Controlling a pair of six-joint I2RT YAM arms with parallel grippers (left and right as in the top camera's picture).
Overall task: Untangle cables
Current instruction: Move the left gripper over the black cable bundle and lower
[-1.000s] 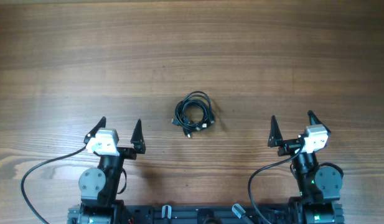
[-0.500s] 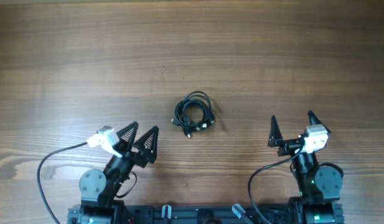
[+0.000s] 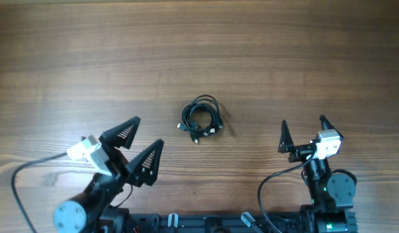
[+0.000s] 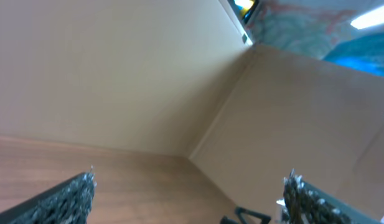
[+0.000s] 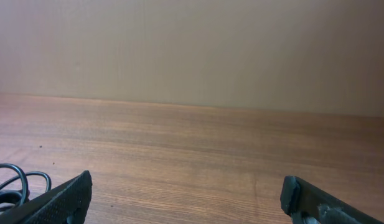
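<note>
The cables [image 3: 201,118] lie as one small black coiled bundle in the middle of the wooden table [image 3: 199,45], plug ends poking out at its lower side. My left gripper [image 3: 149,130] is open, lifted and turned to the right, its tips pointing toward the bundle from the lower left, well apart from it. In the left wrist view the left gripper [image 4: 190,177] holds nothing and the cables are out of sight. My right gripper [image 3: 302,120] stands open to the right of the bundle. A few cable [image 5: 11,183] loops show at the lower left of the open right gripper [image 5: 187,183].
Beige walls [image 5: 192,50] close off the table's far side and meet in a corner [image 4: 198,143]. The arms' own thick black wires [image 3: 31,169] trail near the front edge. A dark part [image 4: 248,216] shows low in the left wrist view.
My left arm has risen and swung its gripper round to the right, toward the bundle. The right arm and the cables have not moved.
</note>
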